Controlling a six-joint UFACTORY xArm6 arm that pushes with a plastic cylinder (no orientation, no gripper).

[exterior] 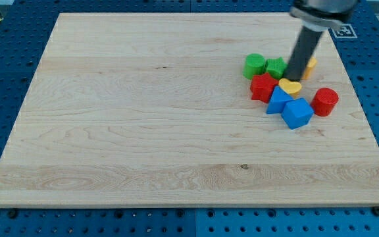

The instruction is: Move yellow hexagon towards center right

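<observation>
The yellow hexagon (309, 65) lies at the view's upper right of the wooden board (143, 118), mostly hidden behind my rod. My tip (294, 77) rests just left of it, between the hexagon and a green star-like block (276, 67). A yellow heart block (289, 87) sits directly below my tip.
A green cylinder (254, 65) lies left of the green star-like block. A red star-like block (263, 87), a blue triangular block (277, 100), a blue cube (297, 112) and a red cylinder (325, 101) cluster below. The board's right edge is close.
</observation>
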